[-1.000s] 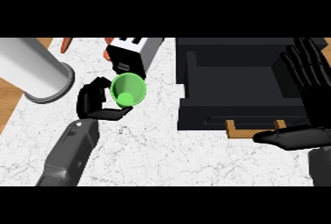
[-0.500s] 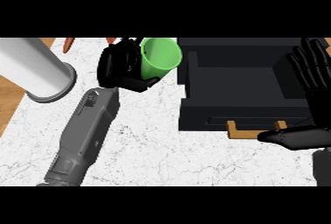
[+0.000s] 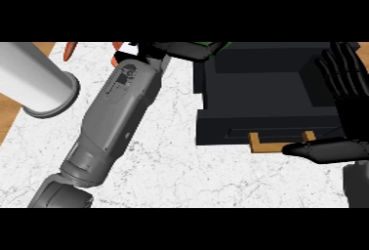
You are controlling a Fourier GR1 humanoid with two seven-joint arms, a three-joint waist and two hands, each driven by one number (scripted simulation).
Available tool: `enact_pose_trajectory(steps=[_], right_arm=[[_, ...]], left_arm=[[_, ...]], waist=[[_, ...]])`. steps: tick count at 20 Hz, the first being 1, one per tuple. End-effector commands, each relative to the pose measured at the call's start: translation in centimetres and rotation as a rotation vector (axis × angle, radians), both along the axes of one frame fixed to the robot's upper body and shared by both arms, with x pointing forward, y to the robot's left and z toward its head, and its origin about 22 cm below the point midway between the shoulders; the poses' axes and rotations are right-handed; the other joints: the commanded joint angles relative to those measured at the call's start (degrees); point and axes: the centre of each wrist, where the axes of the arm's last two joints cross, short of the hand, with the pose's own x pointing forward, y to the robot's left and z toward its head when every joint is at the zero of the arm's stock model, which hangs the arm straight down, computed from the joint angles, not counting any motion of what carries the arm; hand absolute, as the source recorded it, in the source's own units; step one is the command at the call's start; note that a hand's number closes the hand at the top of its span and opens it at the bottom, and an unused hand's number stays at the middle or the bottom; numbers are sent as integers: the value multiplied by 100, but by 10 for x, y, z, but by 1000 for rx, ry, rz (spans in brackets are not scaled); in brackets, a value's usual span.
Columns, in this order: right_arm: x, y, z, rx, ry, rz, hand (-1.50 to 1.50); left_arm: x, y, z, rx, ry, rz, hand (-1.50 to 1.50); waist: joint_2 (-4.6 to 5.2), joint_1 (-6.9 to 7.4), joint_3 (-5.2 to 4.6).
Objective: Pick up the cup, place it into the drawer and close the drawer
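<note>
Only a sliver of the green cup (image 3: pixel 218 45) shows at the view's top edge, over the far left corner of the open black drawer (image 3: pixel 216 102). My left hand (image 3: pixel 189 49) is curled round the cup and hides most of it, and its grey forearm stretches diagonally across the marble counter. At the drawer's right side my right hand (image 3: pixel 344 78) rests open with fingers pointing up. Its thumb lies near the drawer's front. Nothing shows inside the drawer.
A large grey cylinder (image 3: pixel 37 83) lies at the left on the counter. Orange-red items (image 3: pixel 70 50) and a small white and black object (image 3: pixel 130 49) sit at the far edge beside my left wrist. A wooden handle (image 3: pixel 279 142) juts from the drawer's front.
My left arm has stretched further away and to the right, carrying the cup from beside the drawer to over its far left corner. The cup is now mostly out of view. The right hand has not moved.
</note>
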Motion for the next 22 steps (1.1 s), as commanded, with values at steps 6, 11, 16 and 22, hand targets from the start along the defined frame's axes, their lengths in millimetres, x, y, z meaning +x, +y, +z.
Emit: enact_pose_trajectory(steps=[6, 11, 16, 22], right_arm=[[4, 2, 22, 5, -23, 43, -150], [7, 9, 13, 3, -40, 96, -150], [18, 23, 17, -2, -44, 128, -150], [24, 22, 15, -20, -55, 163, -150]], left_arm=[[12, -38, 14, 151, 174, 92, 150], [10, -36, -18, 234, 259, 102, 150], [9, -36, -31, 364, 328, 29, 150], [6, -34, -43, 394, 331, 4, -150]], waist=[[100, -319, 2], [145, -574, 7], [231, -803, 10], [282, -959, 10]])
